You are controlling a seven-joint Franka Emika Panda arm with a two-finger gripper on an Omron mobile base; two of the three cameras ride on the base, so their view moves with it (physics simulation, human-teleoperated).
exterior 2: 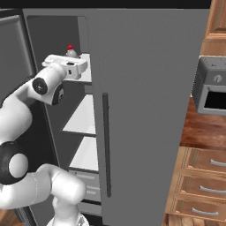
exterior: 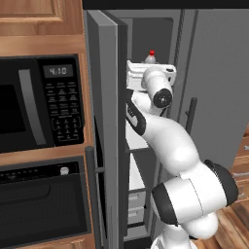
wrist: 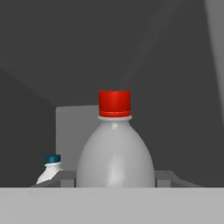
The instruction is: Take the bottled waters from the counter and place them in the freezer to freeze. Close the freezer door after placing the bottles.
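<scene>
Pincer clamped on red-capped bottle, jaws snug at both flanks of its body, tips low in hand view; bottle upright, cap up, reads grey-clear; red cap and neck poke up just above white hand in left base view, same cap above hand in right base view; hand reached into freezer at top shelf level, arm rising from below and bent in through the opening; cannot tell if bottle base rests on shelf or hangs just over it, base hidden by hand; teal-capped bottle deeper in freezer, left of and behind red one in hand view, apart from it, lower part cut off; pale panel standing behind both bottles against dark back wall; freezer door swung wide open, edge-on in left base view, bar handle on its outer face toward oven side; white shelves stacked below hand, drawers at bottom; right fridge door shut, dark vertical handle; microwave and black oven left of fridge in wood cabinet; light wood drawers with silver handles right of fridge; toaster oven above them.
</scene>
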